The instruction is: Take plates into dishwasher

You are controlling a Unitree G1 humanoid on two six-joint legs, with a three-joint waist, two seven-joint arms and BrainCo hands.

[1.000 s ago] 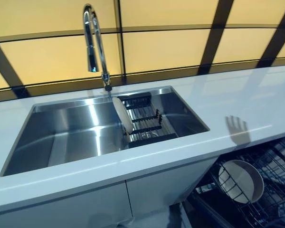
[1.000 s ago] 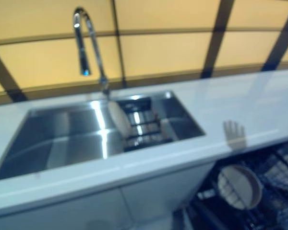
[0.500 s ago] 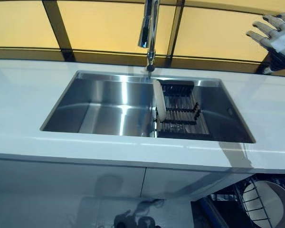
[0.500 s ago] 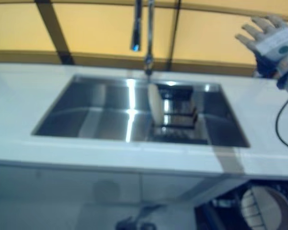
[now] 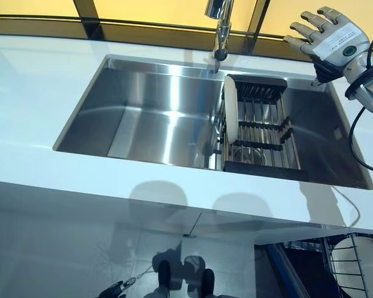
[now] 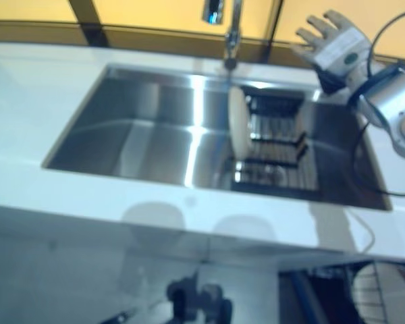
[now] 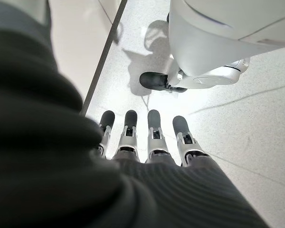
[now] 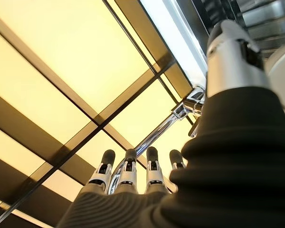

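Left eye view: a white plate (image 5: 230,109) stands on edge in a dark dish rack (image 5: 259,127) that sits in the right part of a steel sink (image 5: 149,118). The plate is plain and pale, seen almost edge-on, at the rack's left side, leaning on the wire rails. The sink is set into a white desk (image 5: 37,81); a chrome tap (image 5: 219,25) rises at its far edge, just beyond the plate. The right hand (image 5: 326,38) hangs in the air above the sink's far right corner, fingers spread and straight, holding nothing, well apart from the plate. A round green mark shows on the back of the hand; any print there is too small to read. At the near right, below the desk edge, part of a dishwasher basket (image 5: 348,264) shows, with another pale plate (image 5: 359,257) standing in its wires.

Right eye view: the same scene, the plate (image 6: 239,123) upright in the rack, the right hand (image 6: 332,46) open above the far right of the sink.

Left wrist view: the left hand (image 7: 152,142) points down at a speckled floor (image 7: 256,123), fingers straight and side by side, empty.

Right wrist view: the right hand's (image 8: 133,178) fingers stretch out straight toward yellow wall panels (image 8: 47,61) with dark strips, the tap (image 8: 178,116) passing behind them
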